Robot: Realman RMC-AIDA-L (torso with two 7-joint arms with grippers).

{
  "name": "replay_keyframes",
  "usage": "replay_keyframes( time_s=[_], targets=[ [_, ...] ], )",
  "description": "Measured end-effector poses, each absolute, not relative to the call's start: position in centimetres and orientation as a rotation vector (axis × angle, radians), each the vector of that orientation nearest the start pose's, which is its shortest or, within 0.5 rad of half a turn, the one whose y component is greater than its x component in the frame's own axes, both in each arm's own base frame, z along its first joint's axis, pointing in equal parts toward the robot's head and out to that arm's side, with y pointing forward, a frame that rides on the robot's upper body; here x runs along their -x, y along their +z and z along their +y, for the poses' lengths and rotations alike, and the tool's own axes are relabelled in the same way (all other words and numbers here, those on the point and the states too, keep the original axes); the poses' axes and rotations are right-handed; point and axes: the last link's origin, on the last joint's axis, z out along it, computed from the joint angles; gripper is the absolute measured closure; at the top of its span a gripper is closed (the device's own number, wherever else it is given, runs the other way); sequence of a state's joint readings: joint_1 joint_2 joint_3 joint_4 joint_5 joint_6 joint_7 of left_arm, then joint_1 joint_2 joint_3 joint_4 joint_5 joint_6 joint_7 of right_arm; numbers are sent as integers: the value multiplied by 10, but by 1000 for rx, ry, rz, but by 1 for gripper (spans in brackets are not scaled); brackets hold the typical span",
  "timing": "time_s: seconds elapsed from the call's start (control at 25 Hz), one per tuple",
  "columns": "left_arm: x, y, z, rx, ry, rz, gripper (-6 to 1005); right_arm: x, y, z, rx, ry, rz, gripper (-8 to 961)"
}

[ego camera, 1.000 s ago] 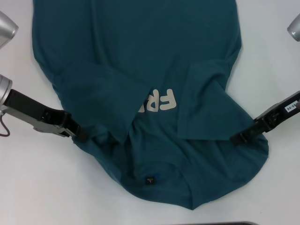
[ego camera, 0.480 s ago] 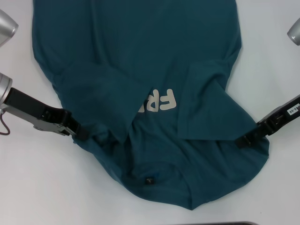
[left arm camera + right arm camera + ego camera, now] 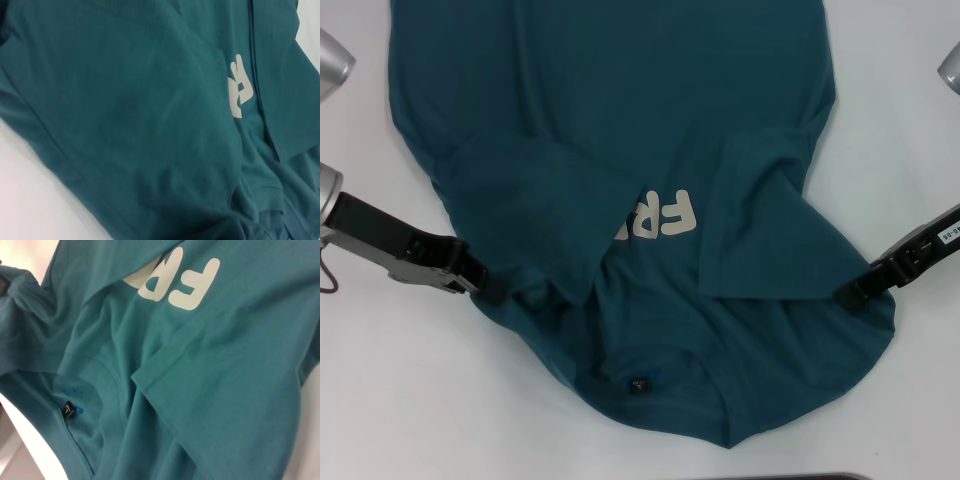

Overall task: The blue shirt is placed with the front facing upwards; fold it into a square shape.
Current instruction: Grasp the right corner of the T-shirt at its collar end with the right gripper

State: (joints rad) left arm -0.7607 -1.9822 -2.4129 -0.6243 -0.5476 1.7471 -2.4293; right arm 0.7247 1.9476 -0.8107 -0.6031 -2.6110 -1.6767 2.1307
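Note:
The blue shirt (image 3: 620,120) lies front up on the white table, collar toward me, with its small black neck label (image 3: 638,384) near the front. Both sleeves are folded in over the chest and cover part of the cream lettering (image 3: 665,218). My left gripper (image 3: 488,287) touches the shirt's left shoulder edge, where the cloth is bunched. My right gripper (image 3: 848,292) sits at the right shoulder edge, beside the folded sleeve. The left wrist view is filled by shirt cloth (image 3: 130,125). The right wrist view shows the lettering (image 3: 180,282) and the label (image 3: 68,411).
Bare white table (image 3: 380,400) flanks the shirt on both sides and in front. Grey arm segments show at the upper left (image 3: 332,60) and upper right (image 3: 950,65). A dark strip (image 3: 800,477) runs along the near edge.
My right gripper has drawn back to the right, from over the folded sleeve to the shirt's edge. The left gripper has barely shifted. The shirt has barely moved.

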Motion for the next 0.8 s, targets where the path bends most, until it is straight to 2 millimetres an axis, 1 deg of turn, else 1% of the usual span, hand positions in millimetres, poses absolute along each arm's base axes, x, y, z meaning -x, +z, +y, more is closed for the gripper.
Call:
replay_keyframes(
  time_s=[0.4,0.8],
  targets=[
    [270,17,332,2550,204,-1923,962,-291,19,329,2762,-340,1527,669],
    [274,19,330,2545,204,-1925,962,-294,22,328,2746,-336,1540,671]
  ],
)
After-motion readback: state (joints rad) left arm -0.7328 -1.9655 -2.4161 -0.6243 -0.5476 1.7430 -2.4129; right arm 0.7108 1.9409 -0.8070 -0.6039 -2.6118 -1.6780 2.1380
